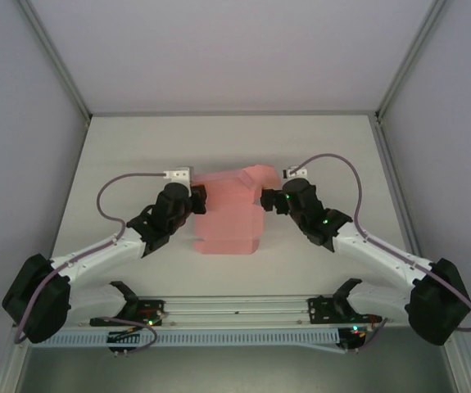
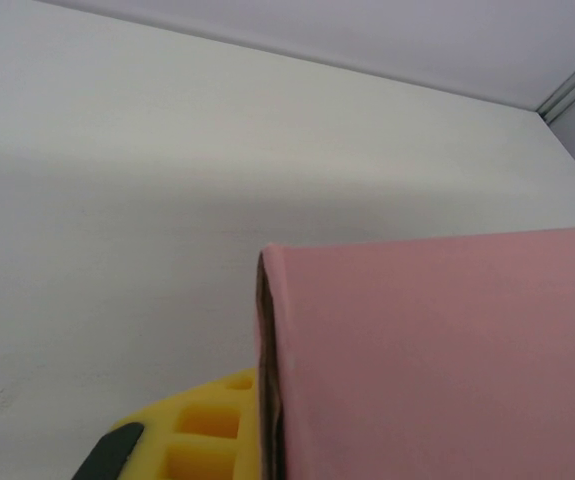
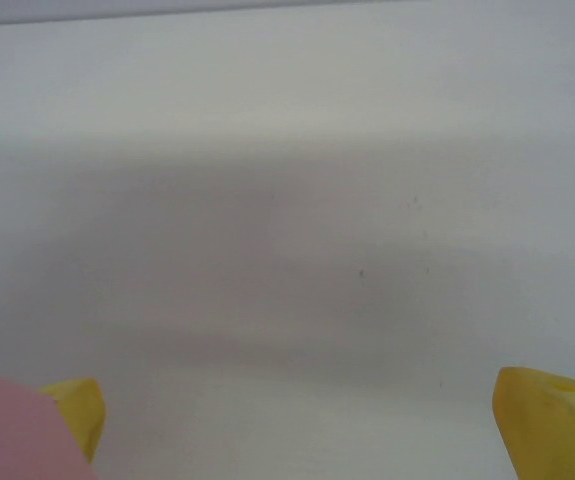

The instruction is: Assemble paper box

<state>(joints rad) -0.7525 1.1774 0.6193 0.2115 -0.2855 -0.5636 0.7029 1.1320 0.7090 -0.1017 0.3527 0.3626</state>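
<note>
Middle of the top view: the paper box [image 1: 228, 221] is held up above the table [image 1: 137, 155], the left gripper [image 1: 196, 196] pinching its left edge, likely to steady it, the right gripper [image 1: 269, 199] spread wide and empty beside its right edge.

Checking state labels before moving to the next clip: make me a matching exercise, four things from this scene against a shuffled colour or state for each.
Things:
1. paper box
2. left end effector
3. right end effector
4. table

Colour or state:
A. open wide
B. pink
C. white
D. shut on the paper box's edge

Pairs: 1-B, 2-D, 3-A, 4-C
</note>
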